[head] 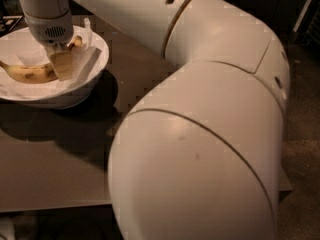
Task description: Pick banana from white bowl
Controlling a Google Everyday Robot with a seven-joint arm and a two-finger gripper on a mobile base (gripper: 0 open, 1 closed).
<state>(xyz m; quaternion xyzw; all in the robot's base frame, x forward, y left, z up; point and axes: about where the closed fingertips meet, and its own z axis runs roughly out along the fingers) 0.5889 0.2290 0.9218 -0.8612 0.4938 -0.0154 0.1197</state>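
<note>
The white bowl (97, 64) stands at the far left of the table, lined with crumpled white paper. The yellow, brown-speckled banana (27, 73) lies in it lengthwise, with its left end at the picture's edge and its right end showing behind the gripper. My gripper (62, 65) hangs straight down from the wrist into the bowl, right at the banana's middle, and covers that part of it. My big white arm fills the middle and right of the view.
The bowl rests on a brown table (60, 169) whose front edge runs along the bottom left. Dark floor (305, 154) lies to the right. My arm's elbow housing (200, 164) blocks the view of the table's right side.
</note>
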